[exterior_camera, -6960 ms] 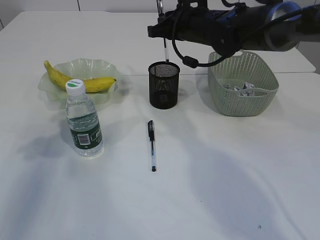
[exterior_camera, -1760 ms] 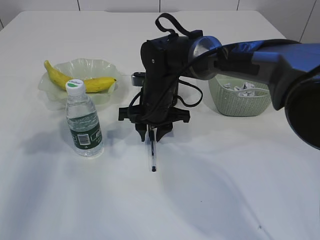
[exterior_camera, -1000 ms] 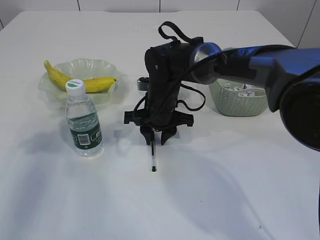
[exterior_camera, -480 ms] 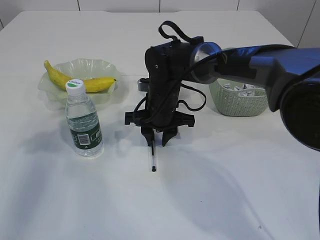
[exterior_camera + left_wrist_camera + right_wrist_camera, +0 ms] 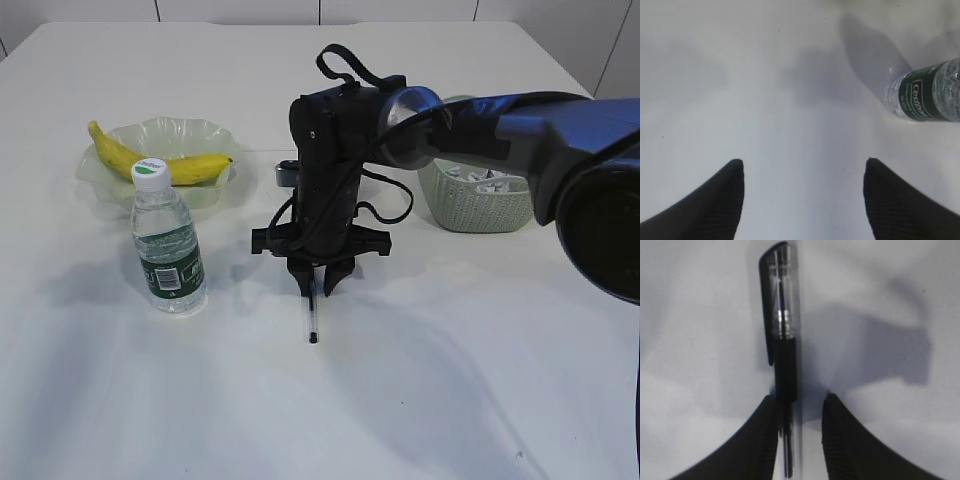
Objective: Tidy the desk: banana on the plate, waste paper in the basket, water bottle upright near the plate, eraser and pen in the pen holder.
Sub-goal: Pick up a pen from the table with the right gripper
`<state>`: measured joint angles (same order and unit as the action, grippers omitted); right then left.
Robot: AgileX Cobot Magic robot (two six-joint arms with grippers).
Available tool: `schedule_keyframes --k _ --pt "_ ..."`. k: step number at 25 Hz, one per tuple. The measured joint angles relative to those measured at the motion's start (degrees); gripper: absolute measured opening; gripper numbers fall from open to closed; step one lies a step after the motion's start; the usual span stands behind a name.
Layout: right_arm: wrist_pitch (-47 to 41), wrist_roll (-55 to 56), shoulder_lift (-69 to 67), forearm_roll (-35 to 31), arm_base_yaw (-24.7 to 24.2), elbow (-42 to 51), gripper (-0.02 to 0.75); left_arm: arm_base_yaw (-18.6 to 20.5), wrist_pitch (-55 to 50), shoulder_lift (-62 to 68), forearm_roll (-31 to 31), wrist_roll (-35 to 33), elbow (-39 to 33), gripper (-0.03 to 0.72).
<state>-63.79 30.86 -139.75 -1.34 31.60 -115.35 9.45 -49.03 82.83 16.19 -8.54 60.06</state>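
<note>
**Closing on the pen: a light, slick barrel with room all around**

Straddling the pen [image 5: 785, 355], the right gripper [image 5: 320, 285] has its jaws narrowed to either side of the barrel. In the right wrist view the left finger sits against the pen and a sliver of gap shows on the other side, so a firm hold cannot be confirmed. The pen lies flat on the desk [image 5: 450, 380] at mid-table, its free end poking out toward 6 o'clock below the fingers.

It should handle as a light, stiff, smooth plastic rod, liable to roll or slip if pinched off-centre. The black grip section between the pads looks the safest spot.

The water bottle [image 5: 168, 240] stands upright at 9 o'clock of the gripper, near but apart. The banana [image 5: 150, 165] lies in the plate [image 5: 215, 135] at 10 o'clock; the basket [image 5: 480, 205] is at 2 o'clock. The pen holder is hidden behind the arm. Bare desk at 6 o'clock gives open room; no edge is close.

The left gripper [image 5: 802, 170] hangs wide apart over bare desk, holding nothing.
</note>
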Motion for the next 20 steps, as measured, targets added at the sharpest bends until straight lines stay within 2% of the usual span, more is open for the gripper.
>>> schedule_keyframes --k 5,7,15,20 --pt "-0.1 0.0 -0.1 0.0 0.0 -0.3 0.110 0.0 0.0 0.0 0.0 0.0 0.0 0.527" --pt "-0.1 -0.1 -0.3 0.3 0.0 -0.6 0.078 0.0 0.0 0.0 0.0 0.0 0.0 0.527" --pt "-0.2 -1.8 -0.5 5.6 0.0 -3.8 0.071 0.0 0.2 0.0 0.0 0.0 0.0 0.527" --pt "-1.7 -3.0 -0.5 6.7 0.0 -5.9 0.064 0.0 0.2 0.0 0.0 0.0 0.0 0.527"
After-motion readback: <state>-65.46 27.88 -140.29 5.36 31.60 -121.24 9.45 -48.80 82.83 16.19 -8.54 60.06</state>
